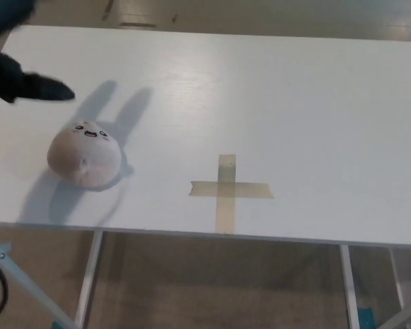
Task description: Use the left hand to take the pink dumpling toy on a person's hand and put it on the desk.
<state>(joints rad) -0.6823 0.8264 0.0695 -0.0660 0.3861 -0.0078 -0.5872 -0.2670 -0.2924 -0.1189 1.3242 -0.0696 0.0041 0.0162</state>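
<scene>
Dumpling toy [83,155] — below robot hand [17,77]

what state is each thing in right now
pink dumpling toy: resting on the desk, face showing, nothing holding it
left hand: raised above the desk's far left, apart from the toy, empty
tape cross: stuck flat, uncovered
desk: holds only the toy and tape
</scene>
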